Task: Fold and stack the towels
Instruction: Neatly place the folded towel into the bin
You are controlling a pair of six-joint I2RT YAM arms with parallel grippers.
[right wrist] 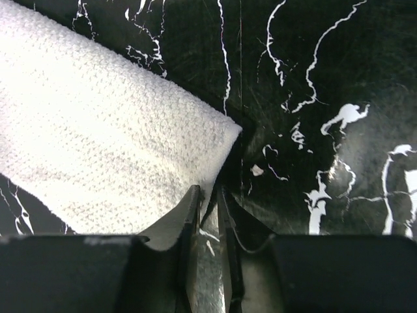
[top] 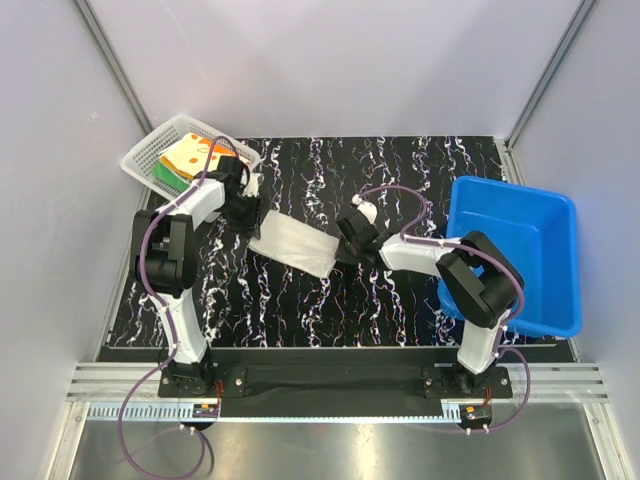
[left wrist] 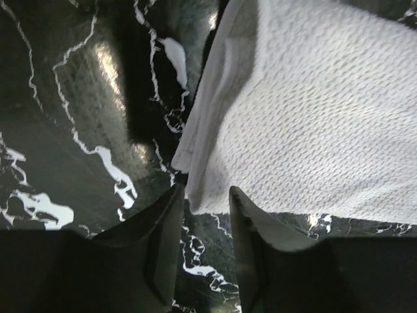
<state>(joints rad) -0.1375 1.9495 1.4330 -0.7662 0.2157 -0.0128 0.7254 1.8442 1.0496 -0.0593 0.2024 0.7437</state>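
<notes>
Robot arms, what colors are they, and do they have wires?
Both the left arm and right arm are white and black chunky tubes with round joints. A purple cable loops along each. The left gripper and right gripper have two dark pointy fingers.

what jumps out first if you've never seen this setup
A white towel lies flat across the middle of the black marbled table, with the left gripper and the right gripper at its opposite ends. A bright blue tub fills the right side, and a white mesh basket holding colourful towels sits at the far left corner.
</notes>
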